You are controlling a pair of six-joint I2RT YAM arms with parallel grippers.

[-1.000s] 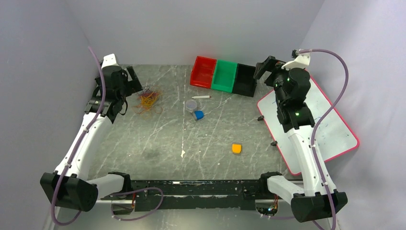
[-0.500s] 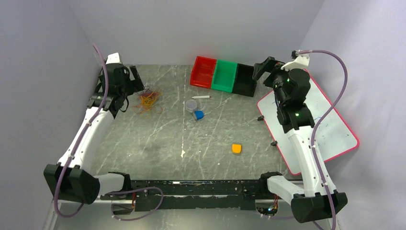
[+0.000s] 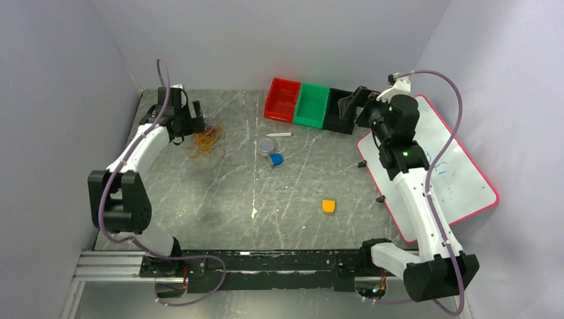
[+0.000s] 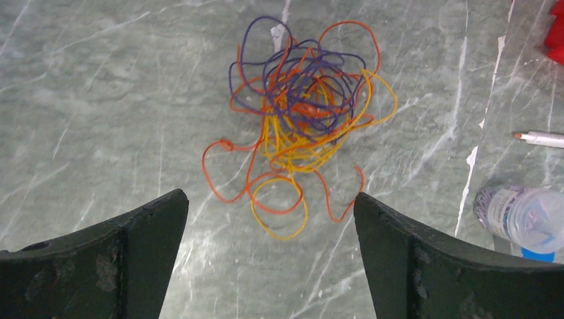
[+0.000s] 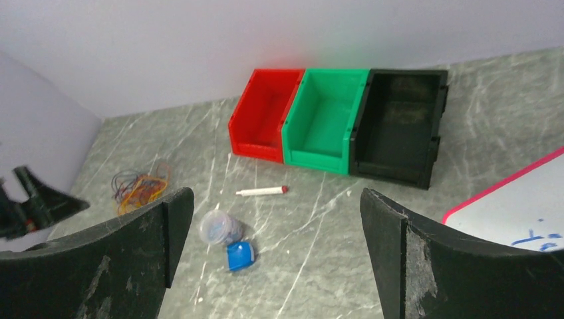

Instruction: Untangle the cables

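The cables lie in one tangled heap of yellow-orange, dark purple and red-orange loops on the grey marbled table, at the back left in the top view. My left gripper hangs open just above and short of the heap, nothing between its fingers; in the top view my left gripper sits at the heap's left edge. My right gripper is open and empty, held high at the back right, far from the cables.
Red, green and black bins stand in a row at the back. A white marker, a clear cup and a blue cap lie mid-table. An orange block lies nearer. A whiteboard lies right.
My left arm has swung its elbow in and lowered its gripper closer to the cable heap. My right gripper has turned and shifted left toward the black bin. Both stayed open.
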